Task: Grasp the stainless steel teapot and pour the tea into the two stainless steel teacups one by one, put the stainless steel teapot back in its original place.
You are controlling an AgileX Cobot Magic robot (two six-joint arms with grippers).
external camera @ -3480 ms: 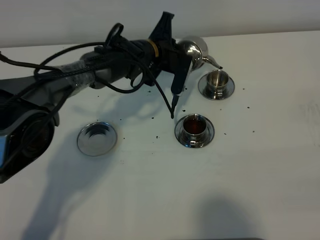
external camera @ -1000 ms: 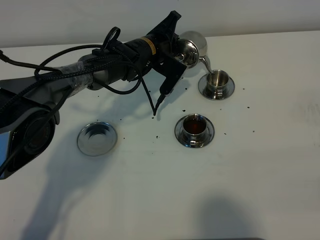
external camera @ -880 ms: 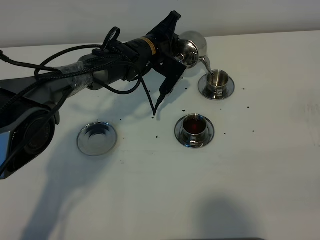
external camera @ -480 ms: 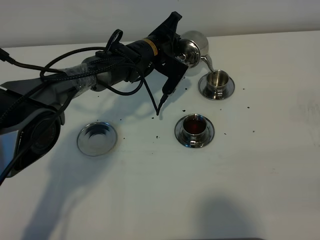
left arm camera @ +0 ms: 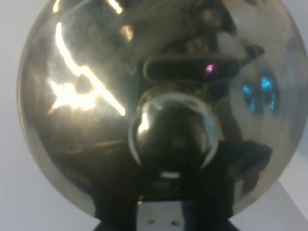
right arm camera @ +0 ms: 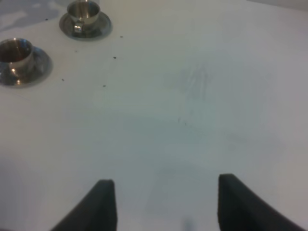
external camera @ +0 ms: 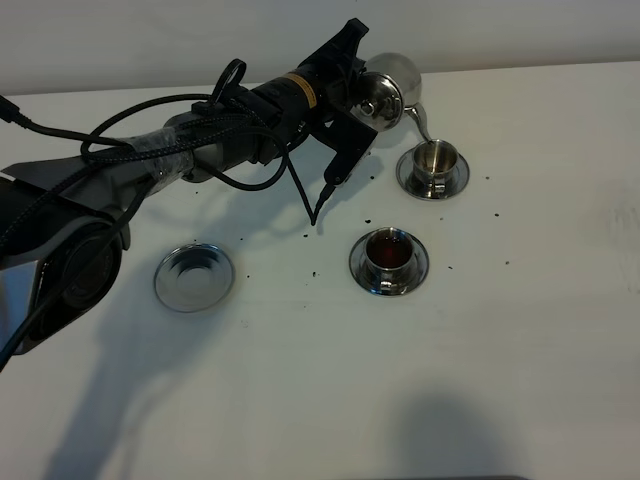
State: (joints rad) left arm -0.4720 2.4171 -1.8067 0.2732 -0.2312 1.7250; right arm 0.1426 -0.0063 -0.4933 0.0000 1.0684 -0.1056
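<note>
My left gripper (external camera: 352,98) is shut on the stainless steel teapot (external camera: 392,82) and holds it tilted above the table, its thin spout (external camera: 424,124) pointing down over the far teacup (external camera: 433,160). That cup stands on its saucer and looks empty. The near teacup (external camera: 389,252) on its saucer holds dark tea. The wider empty saucer (external camera: 194,277) lies at the left. In the left wrist view the teapot's lid and knob (left arm camera: 175,132) fill the frame. My right gripper (right arm camera: 162,202) is open and empty above bare table, with both teacups (right arm camera: 84,13) (right arm camera: 14,52) far from it.
Small dark specks of tea (external camera: 312,236) lie scattered on the white table (external camera: 520,340) around the cups. A black cable (external camera: 300,190) loops from the left arm back to its gripper, above the table.
The left wrist has rolled and tipped the teapot further. Its spout has stayed above the far teacup. The cups and the empty saucer have not moved.
</note>
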